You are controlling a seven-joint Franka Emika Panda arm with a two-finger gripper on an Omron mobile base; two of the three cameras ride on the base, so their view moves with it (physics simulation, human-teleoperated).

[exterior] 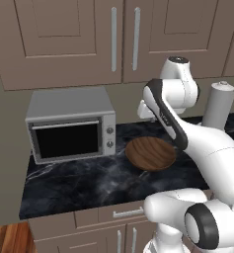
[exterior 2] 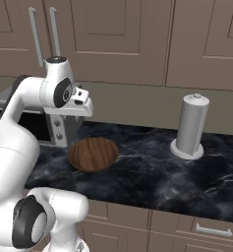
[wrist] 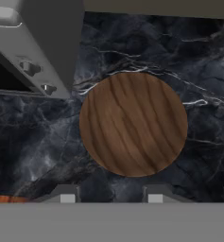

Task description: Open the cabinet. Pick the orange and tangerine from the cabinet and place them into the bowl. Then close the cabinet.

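Note:
The cabinet [exterior: 59,39] on the wall has both panelled doors shut, and its two long silver handles [exterior: 124,38] stand side by side above the arm. The same shut cabinet [exterior 2: 108,39] spans the right base view. The orange and tangerine are hidden from view. The dark wooden bowl [exterior: 150,153] sits empty on the black marble counter, right of the microwave. My gripper [wrist: 112,196] hangs well above the bowl [wrist: 133,124], pointing down, its jaws apart with nothing between them. The hand [exterior 2: 78,106] is above the bowl [exterior 2: 93,153].
A silver microwave [exterior: 71,126] stands on the counter's left, its corner [wrist: 33,42] close beside the bowl. A grey upright cylinder [exterior 2: 190,128] stands to the right. Low cabinets with drawers [exterior: 123,212] run under the counter's front edge.

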